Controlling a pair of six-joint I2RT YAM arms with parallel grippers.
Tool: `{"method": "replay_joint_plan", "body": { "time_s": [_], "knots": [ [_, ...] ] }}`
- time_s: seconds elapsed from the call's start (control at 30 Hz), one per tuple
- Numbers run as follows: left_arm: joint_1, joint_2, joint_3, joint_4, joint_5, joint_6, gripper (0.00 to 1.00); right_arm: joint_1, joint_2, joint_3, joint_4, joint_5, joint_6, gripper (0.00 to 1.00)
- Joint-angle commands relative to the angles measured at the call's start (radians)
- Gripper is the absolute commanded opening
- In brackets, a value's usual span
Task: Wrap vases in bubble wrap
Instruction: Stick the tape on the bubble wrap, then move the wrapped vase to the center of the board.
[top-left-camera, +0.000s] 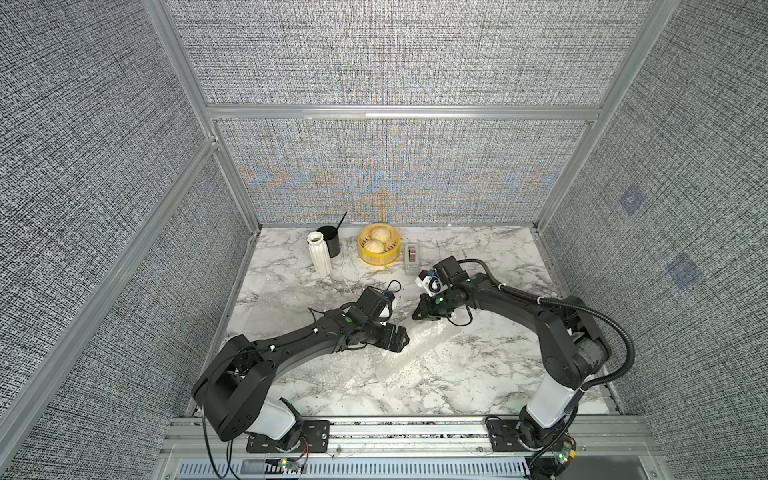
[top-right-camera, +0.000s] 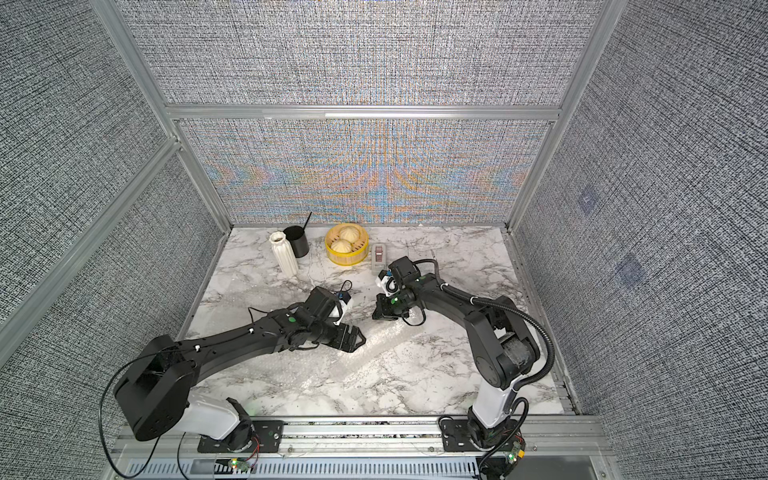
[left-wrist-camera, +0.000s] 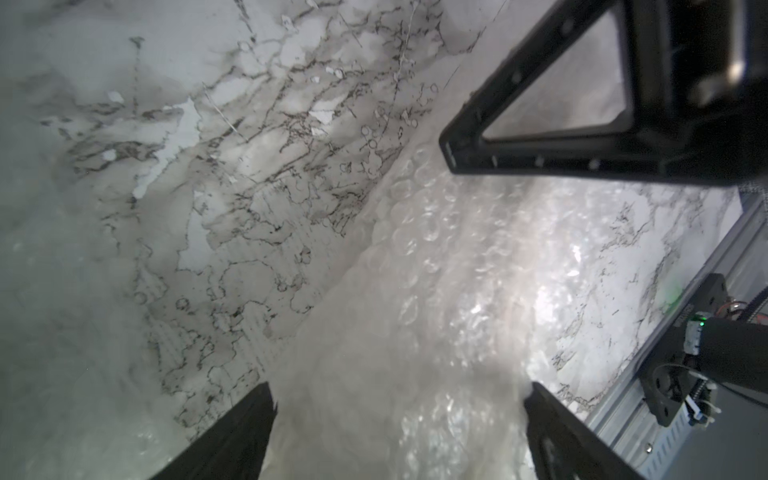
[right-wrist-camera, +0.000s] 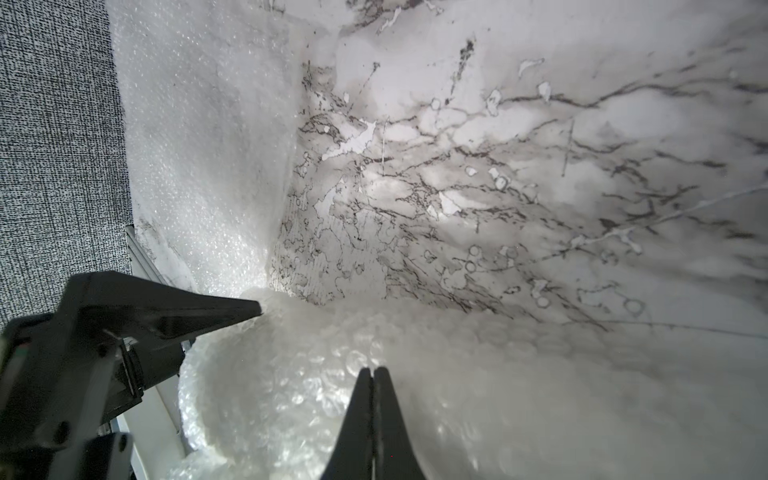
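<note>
Beneath left gripper (left-wrist-camera: 399, 386), bubble wrap (left-wrist-camera: 436, 249)

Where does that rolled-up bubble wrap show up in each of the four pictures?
In a top view: the bubble wrap roll lies slanting, mid-way across the table.
In a top view: same place.
Left wrist: it runs out from between the fingers of the open left gripper.
Right wrist: it lies beneath the shut right gripper.
Shared landmark: the right gripper's black tip beside the roll, visible in all four.
</note>
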Motion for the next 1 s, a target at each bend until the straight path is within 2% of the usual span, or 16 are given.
{"method": "replay_joint_plan", "body": {
  "time_s": [0.0,0.1,0.27,0.43,0.63,0.77,0.87,0.97],
  "knots": [
    [0.002,0.024,0.019,-0.026,0.040,0.057,0.95,-0.001,-0.021,0.022,-0.022,0.003,-0.018,0.02],
    [0.001,0.054,0.025,-0.017,0.085,0.062,0.94,-0.001,-0.048,0.029,-0.028,0.008,-0.019,0.02],
    [0.001,0.099,0.040,-0.019,0.104,0.021,0.77,-0.008,-0.098,0.029,-0.049,0.010,-0.018,0.02],
    [-0.027,0.099,0.065,0.023,0.091,-0.085,0.67,-0.065,-0.159,-0.016,-0.041,-0.014,0.001,0.02],
    [-0.088,0.216,0.169,0.134,0.064,-0.264,0.66,-0.172,-0.228,-0.048,-0.080,0.017,0.014,0.02],
    [-0.127,0.363,0.303,0.119,0.049,-0.331,0.67,-0.243,-0.264,-0.064,-0.111,0.051,0.024,0.02],
    [-0.137,0.444,0.366,0.172,0.053,-0.406,0.66,-0.292,-0.302,-0.093,-0.115,0.084,0.032,0.02],
    [-0.166,0.523,0.490,0.163,-0.006,-0.420,0.66,-0.352,-0.326,-0.112,-0.097,0.089,0.049,0.02]
  ]
}}
